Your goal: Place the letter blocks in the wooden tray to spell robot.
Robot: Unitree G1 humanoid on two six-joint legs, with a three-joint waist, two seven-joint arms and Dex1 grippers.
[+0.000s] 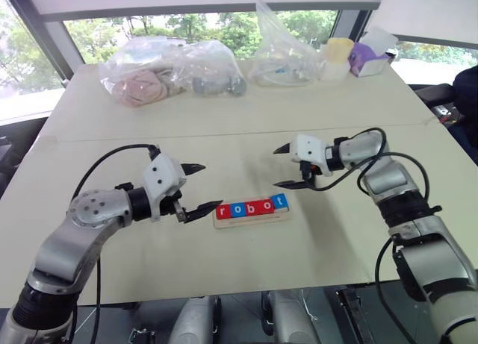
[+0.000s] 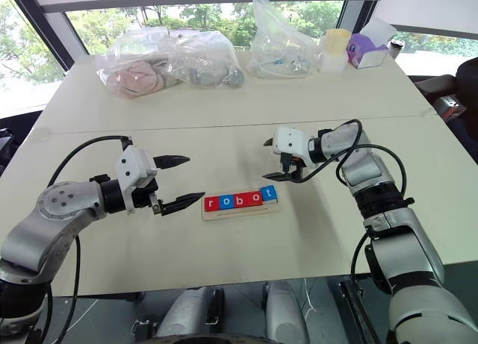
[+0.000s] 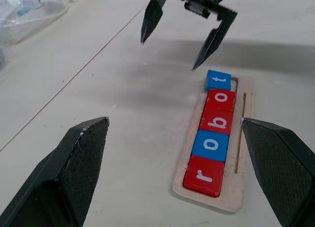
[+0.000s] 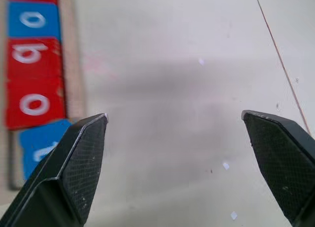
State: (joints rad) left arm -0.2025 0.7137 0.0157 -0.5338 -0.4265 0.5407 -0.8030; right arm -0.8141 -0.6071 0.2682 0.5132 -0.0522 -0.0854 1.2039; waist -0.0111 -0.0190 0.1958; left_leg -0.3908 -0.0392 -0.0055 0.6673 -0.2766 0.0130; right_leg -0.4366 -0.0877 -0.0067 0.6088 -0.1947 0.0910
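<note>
Five letter blocks [image 1: 252,207] lie in a row in the wooden tray [image 1: 251,220] at the table's middle, reading r, o, b, o, t: red, blue, red, red, blue. The blue t block [image 3: 218,80] sits slightly askew at the tray's right end. My right gripper [image 1: 275,167] hovers open just above and behind that end, with nothing between its fingers; it also appears in the left wrist view [image 3: 168,54]. My left gripper [image 1: 211,186] is open and empty, just left of the tray's r end. In the right wrist view the blocks [image 4: 34,84] lie beside one finger [image 4: 78,163].
Three clear plastic bags [image 1: 168,75] [image 1: 284,57] with soft items, a pale yellow cup [image 1: 337,57] and a purple tissue box [image 1: 370,60] stand along the table's far edge. A seam [image 1: 112,137] crosses the tabletop behind the grippers. The table's front edge runs well below the tray.
</note>
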